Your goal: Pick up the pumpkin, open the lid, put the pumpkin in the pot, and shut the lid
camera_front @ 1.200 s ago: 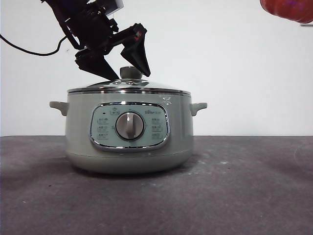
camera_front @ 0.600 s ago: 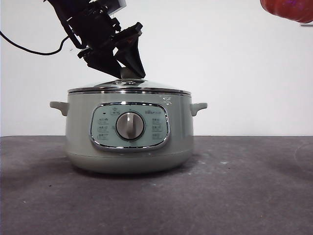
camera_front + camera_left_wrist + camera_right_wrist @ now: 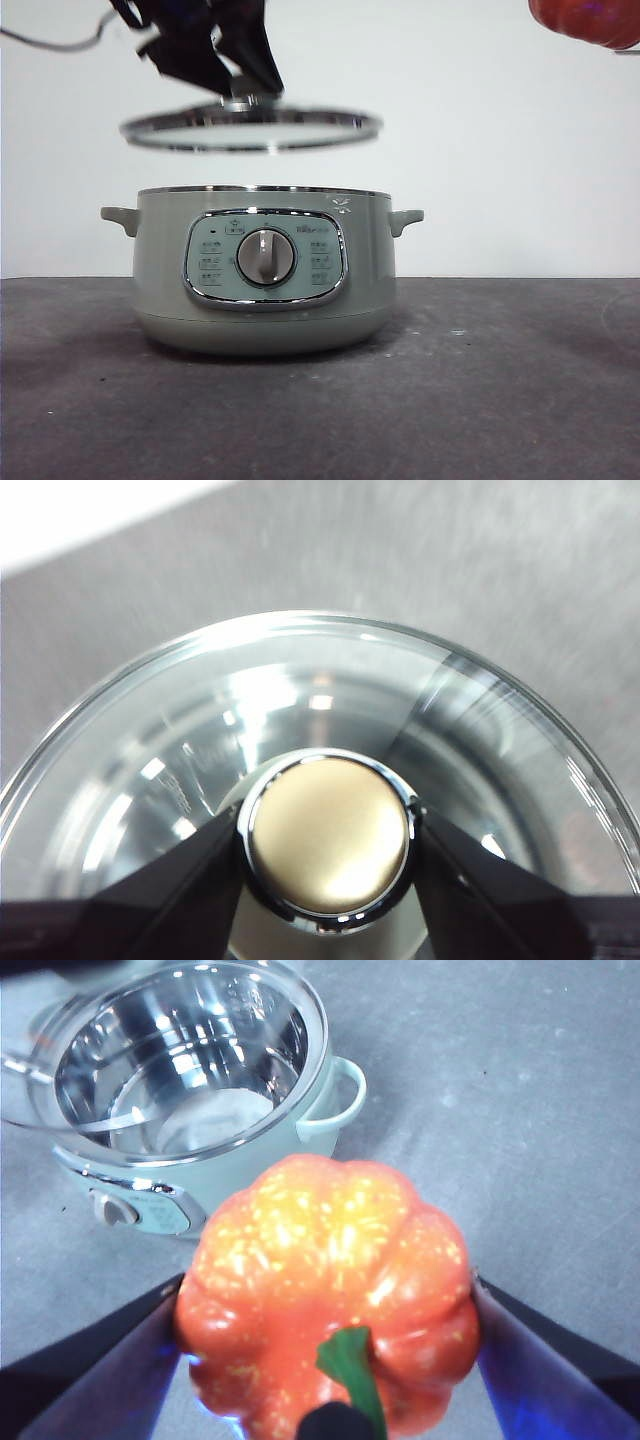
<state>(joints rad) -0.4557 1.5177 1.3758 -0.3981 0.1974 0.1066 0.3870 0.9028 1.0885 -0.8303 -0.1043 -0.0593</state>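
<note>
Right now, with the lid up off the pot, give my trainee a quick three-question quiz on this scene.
1. True or false: the lid is resting on the pot.
2. Which end effector holds the pumpkin? A) left B) right C) neither
3. Fill in: the left end effector grips the lid by its ____.

Key:
1. False. The lid hangs in the air above the pot's rim, with a clear gap.
2. B. The right end effector clamps the pumpkin high and to one side of the pot.
3. Knob.
</note>
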